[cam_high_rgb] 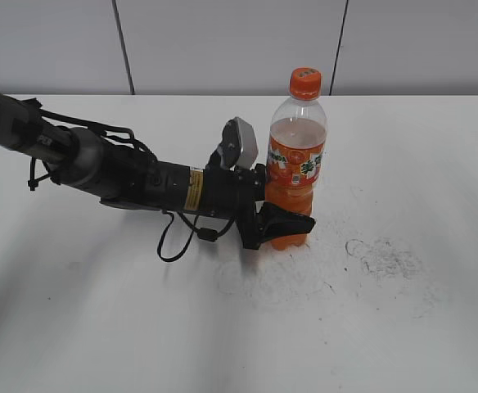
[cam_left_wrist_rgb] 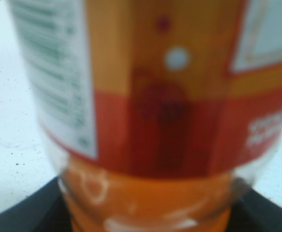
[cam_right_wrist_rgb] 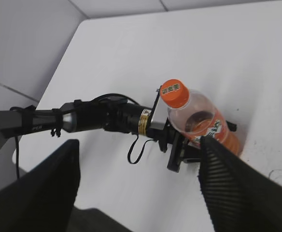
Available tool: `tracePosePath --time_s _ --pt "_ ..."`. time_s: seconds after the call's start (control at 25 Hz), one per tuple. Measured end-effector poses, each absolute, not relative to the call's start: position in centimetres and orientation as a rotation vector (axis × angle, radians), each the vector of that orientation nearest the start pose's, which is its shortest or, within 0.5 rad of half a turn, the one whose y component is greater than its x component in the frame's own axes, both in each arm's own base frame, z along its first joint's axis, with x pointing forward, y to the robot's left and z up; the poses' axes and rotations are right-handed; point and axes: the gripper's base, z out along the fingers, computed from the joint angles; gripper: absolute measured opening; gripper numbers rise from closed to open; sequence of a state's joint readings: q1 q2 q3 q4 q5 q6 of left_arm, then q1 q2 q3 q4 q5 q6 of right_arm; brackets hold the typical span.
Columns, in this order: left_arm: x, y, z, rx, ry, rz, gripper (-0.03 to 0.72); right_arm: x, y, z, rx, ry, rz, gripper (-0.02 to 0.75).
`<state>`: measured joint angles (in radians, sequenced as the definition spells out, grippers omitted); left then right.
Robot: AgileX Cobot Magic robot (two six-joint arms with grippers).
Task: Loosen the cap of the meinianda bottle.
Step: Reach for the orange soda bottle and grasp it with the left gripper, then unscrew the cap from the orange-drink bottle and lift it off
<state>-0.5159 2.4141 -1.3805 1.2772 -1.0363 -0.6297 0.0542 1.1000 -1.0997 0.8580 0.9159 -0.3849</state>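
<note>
The meinianda bottle (cam_high_rgb: 296, 164) stands upright on the white table, with orange drink and an orange-red label. Its orange cap (cam_high_rgb: 304, 83) is on top. My left gripper (cam_high_rgb: 281, 223) reaches in from the left and is shut on the bottle's lower body, just below the label. In the left wrist view the bottle (cam_left_wrist_rgb: 170, 121) fills the frame, with the black jaws (cam_left_wrist_rgb: 146, 212) at both sides. My right gripper (cam_right_wrist_rgb: 138, 145) is open and empty, well above and apart from the bottle (cam_right_wrist_rgb: 204, 123) and cap (cam_right_wrist_rgb: 174, 93). Only a dark tip of it shows in the exterior view, at the top right corner.
The left arm (cam_high_rgb: 141, 176) lies low across the table's left half, with a cable loop (cam_high_rgb: 173, 241) hanging under it. Grey scuff marks (cam_high_rgb: 382, 258) lie right of the bottle. A grey panelled wall (cam_high_rgb: 223, 41) stands behind the table's far edge.
</note>
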Motion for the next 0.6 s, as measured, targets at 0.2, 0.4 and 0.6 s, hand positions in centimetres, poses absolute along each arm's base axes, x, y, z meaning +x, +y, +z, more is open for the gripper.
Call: tracePosePath --time_s 0.2,0.4,0.6 --pt "35.1 -28.5 6.7 1.375 1.43 -1.057 0.505 25.2 8.8 39.8 -0.32 2.306 0.971 0.565" --pt "35.2 -28.5 6.7 1.373 1.431 -1.057 0.505 27.4 12.3 40.0 -0.437 2.444 0.846 0.565" --pt "35.2 -28.5 6.7 1.372 1.431 -1.057 0.505 29.2 15.4 39.1 -0.485 2.595 0.644 0.565"
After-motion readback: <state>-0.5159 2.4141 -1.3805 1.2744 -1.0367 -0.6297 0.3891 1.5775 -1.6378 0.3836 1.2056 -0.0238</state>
